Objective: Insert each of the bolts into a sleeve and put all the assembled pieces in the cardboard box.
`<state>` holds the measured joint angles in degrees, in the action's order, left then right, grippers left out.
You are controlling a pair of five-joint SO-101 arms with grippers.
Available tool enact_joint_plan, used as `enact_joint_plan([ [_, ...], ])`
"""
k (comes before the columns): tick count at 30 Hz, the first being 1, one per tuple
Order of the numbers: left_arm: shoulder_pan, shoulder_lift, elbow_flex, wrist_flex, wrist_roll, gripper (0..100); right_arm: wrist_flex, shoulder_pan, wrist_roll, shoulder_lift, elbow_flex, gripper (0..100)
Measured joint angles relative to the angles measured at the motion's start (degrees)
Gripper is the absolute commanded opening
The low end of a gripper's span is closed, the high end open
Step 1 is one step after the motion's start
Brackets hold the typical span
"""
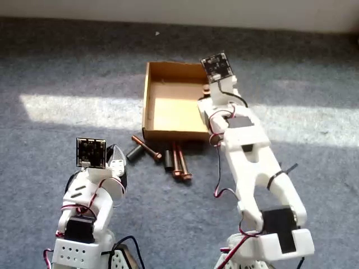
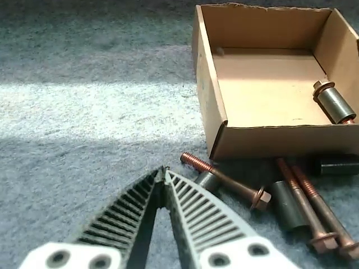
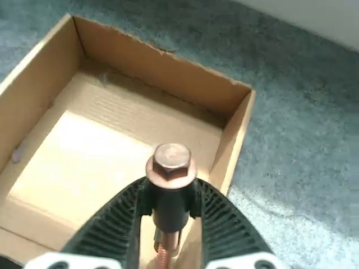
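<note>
1. On the grey bench (image 1: 67,67), the cardboard box (image 1: 147,101) is shown open-topped ahead of the two arms and is crossed by a band of sunlight.
2. The right jaws are seen clamped on the held sleeve (image 3: 168,204), a dark tube gripped from both sides.
3. The held bolt (image 3: 170,163), copper-coloured, is seated in that sleeve. Its hex head rests on the sleeve's upper end, and its thread shows below the lower end.
4. The assembled piece (image 2: 335,105) is held inside the outline of the box, close to the wall on the right arm's (image 1: 247,151) side. Whether it touches the box floor cannot be told.
5. The left jaws are drawn together with nothing between them. They are held above the bench just short of the loose parts, with the box beyond.
6. The diagonal bolt (image 2: 224,180) lies on the bench in front of the box's near wall, with the first loose sleeve (image 2: 208,180) just beside its shank.
7. The paired bolts (image 2: 303,204) lie side by side on the bench, heads pointed away from the box.
8. The second loose sleeve (image 2: 287,212) lies just beside that pair.
9. The third loose sleeve (image 2: 336,165) lies near the foot of the box's near wall.
</note>
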<state>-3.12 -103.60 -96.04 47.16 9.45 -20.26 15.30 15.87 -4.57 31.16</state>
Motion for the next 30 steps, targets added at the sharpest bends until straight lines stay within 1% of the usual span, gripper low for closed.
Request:
enact_joint_plan([
  [5,0.0,0.0,0.0,0.0,0.0,1,0.1,0.7,0.0,4.6,-0.9,1.5],
  [10,0.0,0.0,0.0,0.0,0.0,1,0.1,1.8,0.0,5.7,-0.9,13.9],
  [11,0.0,0.0,0.0,0.0,0.0,1,0.1,1.8,0.0,5.7,-0.9,14.9],
  [24,0.0,0.0,0.0,0.0,0.0,1,0.4,2.4,-0.1,4.8,-1.3,14.9],
  [30,0.0,0.0,0.0,0.0,0.0,1,0.4,3.8,-0.1,-3.9,5.4,14.9],
])
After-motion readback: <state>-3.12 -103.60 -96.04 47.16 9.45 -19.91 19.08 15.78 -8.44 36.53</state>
